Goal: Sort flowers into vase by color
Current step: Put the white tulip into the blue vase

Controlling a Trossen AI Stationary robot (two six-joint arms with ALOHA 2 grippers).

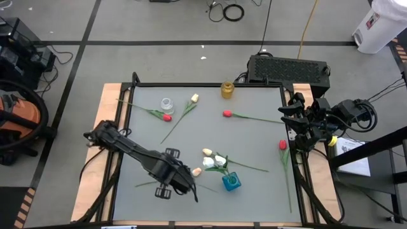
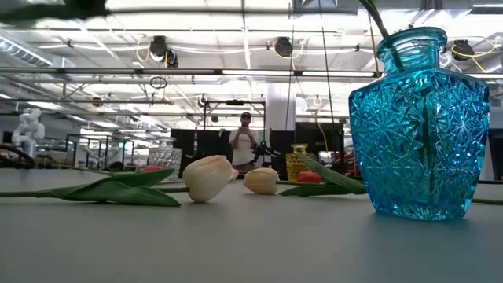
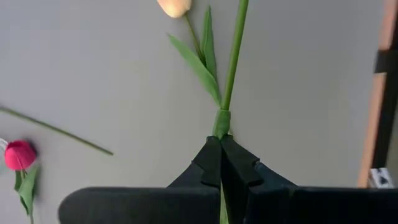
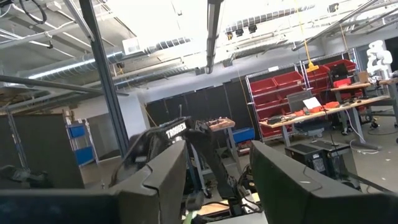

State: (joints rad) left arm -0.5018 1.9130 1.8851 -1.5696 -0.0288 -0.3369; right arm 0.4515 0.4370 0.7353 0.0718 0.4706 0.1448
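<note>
While left hand [image 3: 221, 163] pinches green stem [image 3: 234, 56], perhaps near table's front edge [image 1: 191, 222]

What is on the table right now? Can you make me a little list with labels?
Table: grey table
Vases: blue vase with a stem in it, yellow vase, clear vase
Loose flowers: red flower, red flower by the right edge, cream flower
Left gripper: shut on a green stem
Right gripper: open, at the table's right edge, holding nothing
</note>
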